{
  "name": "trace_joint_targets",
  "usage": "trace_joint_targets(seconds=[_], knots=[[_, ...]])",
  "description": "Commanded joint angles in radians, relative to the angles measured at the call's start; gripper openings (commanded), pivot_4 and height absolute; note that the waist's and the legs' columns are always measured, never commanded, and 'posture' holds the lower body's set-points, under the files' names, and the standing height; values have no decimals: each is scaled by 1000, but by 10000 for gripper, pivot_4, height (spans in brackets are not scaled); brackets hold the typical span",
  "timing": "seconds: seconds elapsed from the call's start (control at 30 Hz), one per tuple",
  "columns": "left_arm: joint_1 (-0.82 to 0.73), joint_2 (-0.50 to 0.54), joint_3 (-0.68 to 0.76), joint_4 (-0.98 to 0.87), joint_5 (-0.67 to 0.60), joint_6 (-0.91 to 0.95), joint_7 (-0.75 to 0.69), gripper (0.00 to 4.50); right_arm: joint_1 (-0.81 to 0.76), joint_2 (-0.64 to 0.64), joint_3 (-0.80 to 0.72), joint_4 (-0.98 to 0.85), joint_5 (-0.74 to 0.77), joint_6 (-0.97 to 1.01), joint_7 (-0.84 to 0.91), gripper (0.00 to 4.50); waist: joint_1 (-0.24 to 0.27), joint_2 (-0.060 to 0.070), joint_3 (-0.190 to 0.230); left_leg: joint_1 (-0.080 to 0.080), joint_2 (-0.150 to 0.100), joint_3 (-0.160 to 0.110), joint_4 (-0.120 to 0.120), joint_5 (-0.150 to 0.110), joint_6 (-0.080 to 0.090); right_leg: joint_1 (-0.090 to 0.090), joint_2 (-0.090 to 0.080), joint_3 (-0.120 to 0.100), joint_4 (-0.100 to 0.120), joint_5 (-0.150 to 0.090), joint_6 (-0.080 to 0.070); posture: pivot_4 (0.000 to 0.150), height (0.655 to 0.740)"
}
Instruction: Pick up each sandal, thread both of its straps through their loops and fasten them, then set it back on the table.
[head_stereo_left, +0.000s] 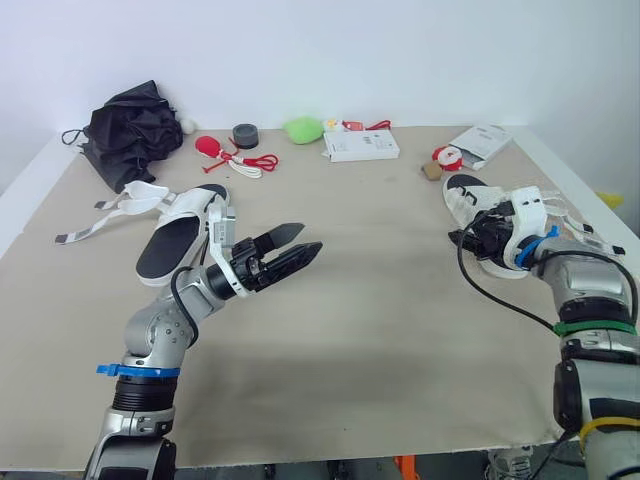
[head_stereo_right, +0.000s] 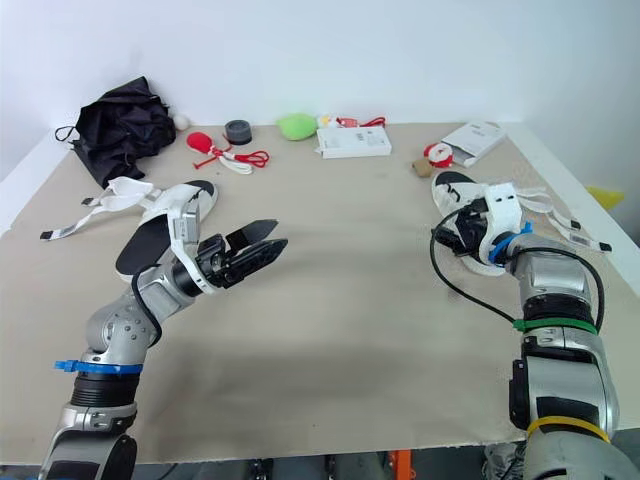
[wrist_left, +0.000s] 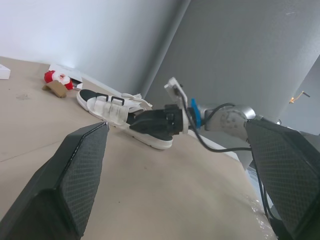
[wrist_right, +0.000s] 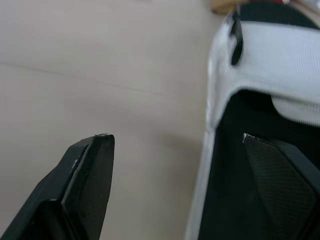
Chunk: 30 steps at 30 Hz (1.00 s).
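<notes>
left hand (head_stereo_left: 308, 238) spread over bare table (head_stereo_left: 380, 300); right hand (wrist_right: 175, 139) astride sandal (head_stereo_left: 465, 195) edge.

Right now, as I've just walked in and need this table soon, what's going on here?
The robot is working on two sandals lying on the table. Its right gripper is open at the right-hand sandal, with one finger over the sole and one outside its edge, not yet closed. The left gripper hovers open above the table beside the other sandal, whose straps lie loose.
</notes>
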Motion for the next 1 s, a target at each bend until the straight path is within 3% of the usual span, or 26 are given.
trace_joint_targets(seconds=[0.03, 0.3, 0.57, 0.63, 0.8, 0.9, 1.0], knots=[[-12, 4, 14, -35, -8, -13, 4, 45000, -78, 5, -1, 106, -44, -105, -63, 44105, -1, 0, 0, 0, 0, 0, 0, 0, 0, 0, 0, 0, 0, 0, 0, 1500, 7400], [-4, 16, 18, -47, -4, -18, 6, 45000, -206, 53, -6, 314, -97, -255, -158, 44105, -4, 0, 0, 0, 0, 0, 0, 0, 0, 0, 0, 0, 0, 0, 0, 1500, 7400], [-30, 54, -5, -34, 117, -153, -21, 45000, -244, 107, -30, 408, -105, -285, -283, 44105, -11, 0, 0, 0, 0, 0, 0, 0, -1, 0, -1, 0, 0, 1, -2, 1500, 7400], [-40, 48, -1, -24, 134, -179, -13, 45000, -246, 116, -40, 417, -102, -289, -302, 36574, -11, 0, 0, 0, 0, 1, 0, 0, -1, 0, -1, 0, 0, 1, -3, 1500, 7400], [-39, 33, -7, -30, 140, -197, -3, 45000, -245, 130, -63, 426, -97, -303, -331, 10977, -17, 0, 0, 0, 0, 1, 0, 0, 0, 0, -2, 1, 0, 1, -3, 1500, 7400], [-32, 25, -12, -33, 147, -205, 1, 45000, -239, 133, -64, 428, -104, -310, -335, 212, -23, 0, 0, 0, 0, 1, 0, 0, 0, 0, -2, 1, 0, 1, -3, 1500, 7400], [-29, 19, -13, -30, 155, -212, 2, 45000, -231, 136, -54, 429, -115, -315, -322, 212, -24, 0, 0, 0, 0, 1, 0, 0, -1, 0, -2, 1, 0, 1, -2, 1500, 7400]])
